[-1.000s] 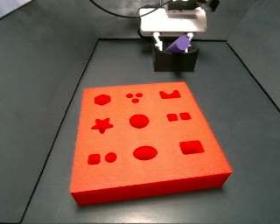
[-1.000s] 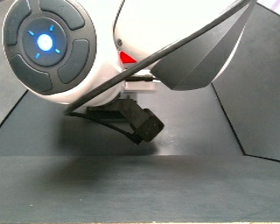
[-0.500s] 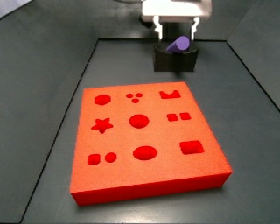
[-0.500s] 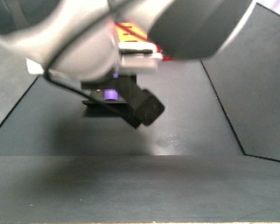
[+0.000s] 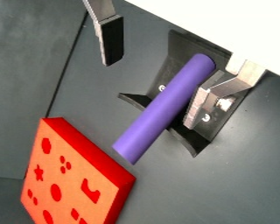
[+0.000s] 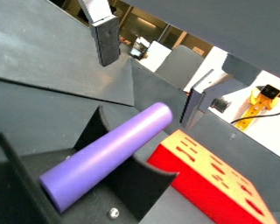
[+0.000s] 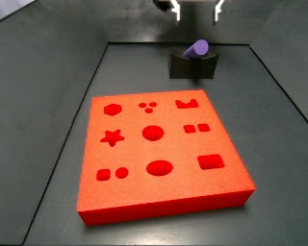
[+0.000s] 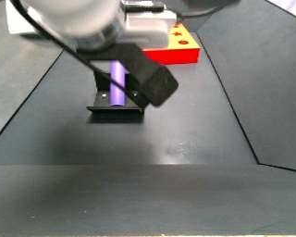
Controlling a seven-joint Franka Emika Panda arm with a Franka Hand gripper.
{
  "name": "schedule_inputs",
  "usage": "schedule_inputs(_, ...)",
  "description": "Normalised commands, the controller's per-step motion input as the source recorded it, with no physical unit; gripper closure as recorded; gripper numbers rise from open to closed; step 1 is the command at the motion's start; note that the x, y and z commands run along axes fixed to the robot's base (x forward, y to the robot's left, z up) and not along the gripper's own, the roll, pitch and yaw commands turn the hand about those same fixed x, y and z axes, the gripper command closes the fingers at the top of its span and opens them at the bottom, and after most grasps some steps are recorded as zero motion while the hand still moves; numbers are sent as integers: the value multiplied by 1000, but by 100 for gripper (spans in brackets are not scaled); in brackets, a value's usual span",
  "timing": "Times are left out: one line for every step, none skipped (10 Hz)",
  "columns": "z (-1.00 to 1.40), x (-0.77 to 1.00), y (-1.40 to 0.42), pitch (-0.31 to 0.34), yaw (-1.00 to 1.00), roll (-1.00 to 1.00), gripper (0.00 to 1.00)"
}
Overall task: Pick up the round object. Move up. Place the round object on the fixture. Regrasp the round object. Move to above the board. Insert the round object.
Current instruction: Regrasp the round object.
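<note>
Silver finger plates of the gripper (image 5: 166, 54) stand spread wide above the fixture (image 5: 187, 138), clear of the purple round object (image 5: 166, 103) and holding nothing; in a side view the gripper (image 7: 195, 8) hangs high over the fixture (image 7: 192, 65). Resting slanted in the fixture's notch, the peg juts out past it; the orange-red board (image 7: 160, 154) lies near the fixture, apart from it.

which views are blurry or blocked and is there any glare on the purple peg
In a side view the near arm is soft and out of focus, hiding part of the fixture. Both wrist views are sharp; the round object shows only a mild sheen. The hand, open, is cropped at the frame's top edge in a side view, above the fixture.
</note>
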Motion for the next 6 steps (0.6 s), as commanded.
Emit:
schedule_inputs(885, 8, -1000, 55, 38, 1000, 0)
schedule_inputs(864, -17, -1000, 47, 37, 1000, 0)
schedule_inputs(827, -46, -1000, 39, 36, 1000, 0)
schedule_inputs(753, -60, -1000, 33, 35, 1000, 0)
schedule_inputs(703, -63, -1000, 32, 35, 1000, 0)
schedule_inputs(567, -65, -1000, 29, 34, 1000, 0)
